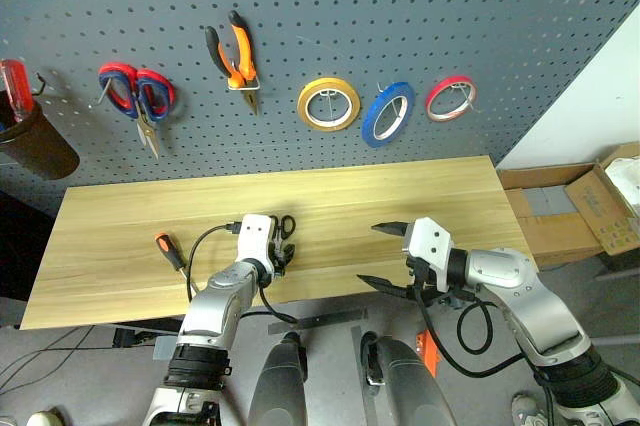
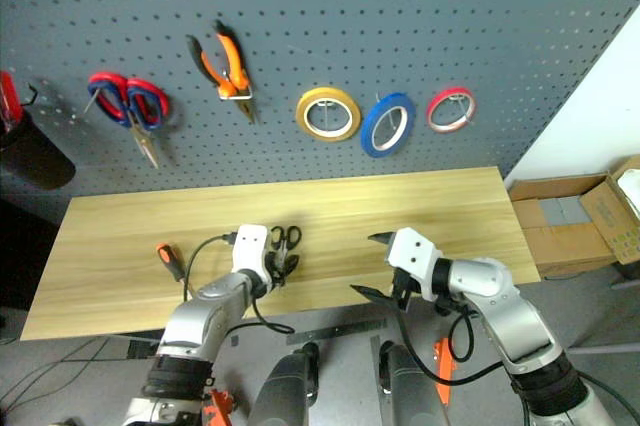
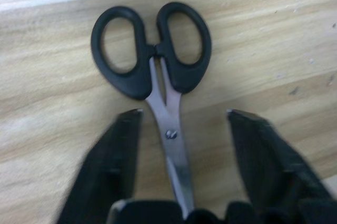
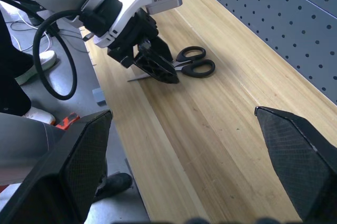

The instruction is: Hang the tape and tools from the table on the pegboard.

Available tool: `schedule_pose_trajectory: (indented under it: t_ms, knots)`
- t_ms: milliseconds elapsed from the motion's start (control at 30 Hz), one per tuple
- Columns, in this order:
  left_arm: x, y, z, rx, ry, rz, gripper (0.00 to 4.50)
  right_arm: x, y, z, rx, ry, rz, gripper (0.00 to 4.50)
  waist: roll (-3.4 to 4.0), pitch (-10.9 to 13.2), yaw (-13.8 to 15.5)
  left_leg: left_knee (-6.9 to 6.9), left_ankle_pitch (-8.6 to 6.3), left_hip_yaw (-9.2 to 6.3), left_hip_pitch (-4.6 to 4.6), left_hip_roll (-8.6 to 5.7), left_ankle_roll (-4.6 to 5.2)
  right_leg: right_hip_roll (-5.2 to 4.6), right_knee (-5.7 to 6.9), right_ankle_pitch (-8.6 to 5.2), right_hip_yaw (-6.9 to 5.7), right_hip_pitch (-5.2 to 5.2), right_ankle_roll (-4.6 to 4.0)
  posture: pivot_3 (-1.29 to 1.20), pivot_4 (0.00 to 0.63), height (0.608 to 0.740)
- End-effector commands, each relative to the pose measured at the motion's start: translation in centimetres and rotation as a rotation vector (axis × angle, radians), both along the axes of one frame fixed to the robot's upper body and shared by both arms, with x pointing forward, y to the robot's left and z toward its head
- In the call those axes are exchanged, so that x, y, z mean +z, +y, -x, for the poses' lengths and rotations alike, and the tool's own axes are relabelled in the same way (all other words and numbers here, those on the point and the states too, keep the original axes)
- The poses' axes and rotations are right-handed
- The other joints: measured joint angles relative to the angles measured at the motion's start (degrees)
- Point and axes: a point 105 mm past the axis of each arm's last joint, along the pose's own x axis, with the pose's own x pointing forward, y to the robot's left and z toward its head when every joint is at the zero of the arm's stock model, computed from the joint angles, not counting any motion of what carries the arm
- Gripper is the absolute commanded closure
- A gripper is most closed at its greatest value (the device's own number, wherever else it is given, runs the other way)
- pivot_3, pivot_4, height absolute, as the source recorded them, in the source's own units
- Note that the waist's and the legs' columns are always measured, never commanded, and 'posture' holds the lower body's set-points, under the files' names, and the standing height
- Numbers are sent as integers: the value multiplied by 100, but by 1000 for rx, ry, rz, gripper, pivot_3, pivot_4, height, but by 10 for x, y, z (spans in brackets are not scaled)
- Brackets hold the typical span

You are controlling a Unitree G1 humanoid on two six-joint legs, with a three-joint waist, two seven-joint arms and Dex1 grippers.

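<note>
Black-handled scissors (image 3: 169, 134) lie flat on the wood table (image 1: 400, 196) near its front edge, handles toward the pegboard (image 1: 400, 16). My left gripper (image 3: 184, 113) is low over them, open, one finger on each side of the steel blades with a gap to each. A small orange-handled tool (image 1: 168, 250) lies on the table to the left. Blue tape (image 1: 388, 113) and orange-and-black pliers (image 1: 236, 56) hang on the pegboard. My right gripper (image 1: 368, 254) hovers open and empty over the table's front edge, right of the scissors.
A yellow roll (image 1: 328, 104), a red roll (image 1: 450, 98) and red-and-blue scissors (image 1: 137, 94) hang on the pegboard. A brown pouch (image 1: 35, 141) hangs at the far left. Cardboard boxes (image 1: 590, 211) sit on the floor beyond the table's right end.
</note>
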Motion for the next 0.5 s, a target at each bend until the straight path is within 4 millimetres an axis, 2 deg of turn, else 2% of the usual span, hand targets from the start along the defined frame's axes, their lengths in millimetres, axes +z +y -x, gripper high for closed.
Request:
schedule_pose_trajectory:
  t_ms: [33,133,167,367,500]
  knots:
    - [-15,3,15,17,68,-27,3241,12,5,2,26,-50,-28,0,0,0,-3,-1,0,1,0,0,0,0,-1,0,2,0,0,-23,334,740]
    - [-15,6,18,36,68,-30,4220,13,5,0,28,-52,-30,0,0,0,-3,0,-1,-1,0,0,-1,-1,0,0,0,0,0,-17,334,740]
    - [-15,6,18,41,68,-32,4401,13,6,0,29,-53,-29,0,0,0,-2,0,0,-1,1,0,-1,-1,0,0,0,0,0,-17,334,740]
    - [-13,8,17,54,58,-33,4398,11,5,-2,34,-56,-23,0,0,0,0,0,-1,-1,1,0,0,-1,0,0,0,0,0,-6,322,740]
    - [5,3,10,61,-52,2,4398,17,5,-4,30,-63,-53,0,0,0,7,1,0,-1,1,0,-1,-1,1,0,-1,0,0,0,311,740]
